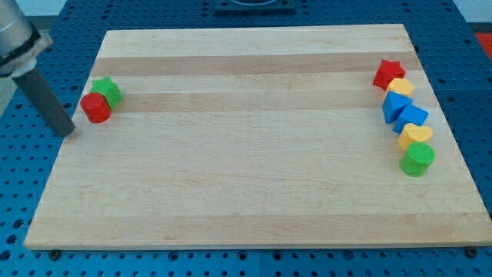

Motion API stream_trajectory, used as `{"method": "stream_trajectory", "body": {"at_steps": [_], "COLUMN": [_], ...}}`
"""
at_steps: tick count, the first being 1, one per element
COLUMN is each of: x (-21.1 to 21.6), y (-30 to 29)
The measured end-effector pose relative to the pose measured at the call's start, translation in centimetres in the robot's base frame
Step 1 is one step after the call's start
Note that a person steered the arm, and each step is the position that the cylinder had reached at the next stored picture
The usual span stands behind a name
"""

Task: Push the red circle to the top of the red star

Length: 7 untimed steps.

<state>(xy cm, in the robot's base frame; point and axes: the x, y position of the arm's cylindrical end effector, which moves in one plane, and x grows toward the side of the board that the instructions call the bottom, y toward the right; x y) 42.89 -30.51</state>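
The red circle (97,108) lies near the board's left edge, touching a green star (108,91) just above and to its right. The red star (389,74) is at the view's far right, near the top, at the head of a column of blocks. My tip (68,131) rests at the board's left edge, just left of and slightly below the red circle, a small gap apart.
Below the red star runs a column: a yellow block (400,87), two blue blocks (396,105) (413,118), a yellow heart (416,136) and a green circle (417,159). The wooden board (246,192) lies on a blue perforated table.
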Motion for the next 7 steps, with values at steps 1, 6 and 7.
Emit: {"method": "stream_trajectory", "body": {"at_steps": [1, 6, 7], "x": [-1.6, -5.3, -5.7], "y": [4.4, 18.8, 26.0]}}
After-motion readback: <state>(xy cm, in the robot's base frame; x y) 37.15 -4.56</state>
